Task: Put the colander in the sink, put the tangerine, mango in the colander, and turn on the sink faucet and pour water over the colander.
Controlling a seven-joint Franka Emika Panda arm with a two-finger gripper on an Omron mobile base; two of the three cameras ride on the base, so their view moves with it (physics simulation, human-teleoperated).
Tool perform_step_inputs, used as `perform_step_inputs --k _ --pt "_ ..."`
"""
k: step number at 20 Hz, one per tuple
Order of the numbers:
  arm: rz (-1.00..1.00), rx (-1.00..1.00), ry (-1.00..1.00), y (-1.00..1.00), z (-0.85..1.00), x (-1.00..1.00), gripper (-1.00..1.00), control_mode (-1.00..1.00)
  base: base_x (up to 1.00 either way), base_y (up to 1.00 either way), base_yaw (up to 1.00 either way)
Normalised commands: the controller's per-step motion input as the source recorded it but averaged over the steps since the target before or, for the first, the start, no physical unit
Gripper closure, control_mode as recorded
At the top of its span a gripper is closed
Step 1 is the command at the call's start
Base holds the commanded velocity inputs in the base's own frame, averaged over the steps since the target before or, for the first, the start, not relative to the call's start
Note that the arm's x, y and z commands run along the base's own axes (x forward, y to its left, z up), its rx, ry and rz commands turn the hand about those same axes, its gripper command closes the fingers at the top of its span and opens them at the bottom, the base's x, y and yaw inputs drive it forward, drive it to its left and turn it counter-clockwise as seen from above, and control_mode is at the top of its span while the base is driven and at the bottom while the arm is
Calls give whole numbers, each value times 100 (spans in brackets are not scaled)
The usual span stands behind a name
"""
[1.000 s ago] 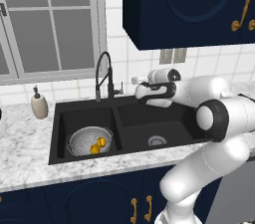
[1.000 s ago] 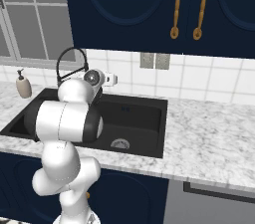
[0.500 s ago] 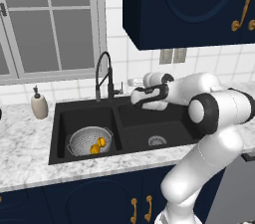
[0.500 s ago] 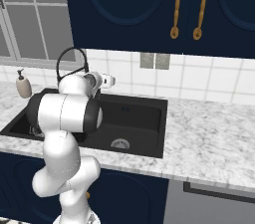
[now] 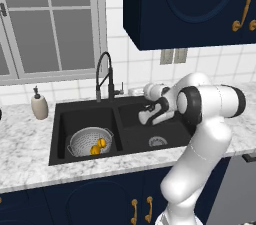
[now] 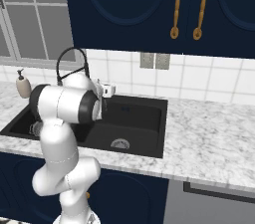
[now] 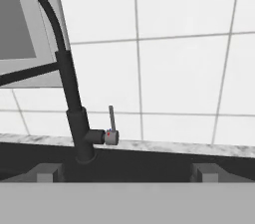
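The black sink (image 5: 62,134) holds the silver colander (image 5: 85,139) in its left basin. Inside it lie the orange tangerine (image 5: 94,149) and the yellow mango (image 5: 102,142). The tall black faucet (image 5: 104,76) rises behind the divider between the basins, and no water runs from it. My gripper (image 5: 137,90) hangs open over the back of the right basin, just right of the faucet. In the hand view the faucet (image 7: 74,113) and its upright side lever (image 7: 111,121) stand close ahead, left of centre, and the wide-apart fingertips (image 7: 47,173) hold nothing.
A beige soap dispenser (image 5: 39,105) stands on the marble counter left of the sink. White wall tiles and a window lie behind the faucet. Dark blue cabinets hang overhead. The right basin (image 6: 144,118) shows its steel drain (image 6: 119,144).
My hand has dropped a little, closer to the right basin, and the elbow has swung higher. The jaws stayed open. The colander and both fruits have not moved.
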Motion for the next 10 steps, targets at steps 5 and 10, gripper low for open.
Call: perform_step_inputs --k 5,10 --pt "0 0 0 0 0 17 -100 -100 0 0 0" --pt "0 0 0 0 0 4 -100 -100 0 0 0"
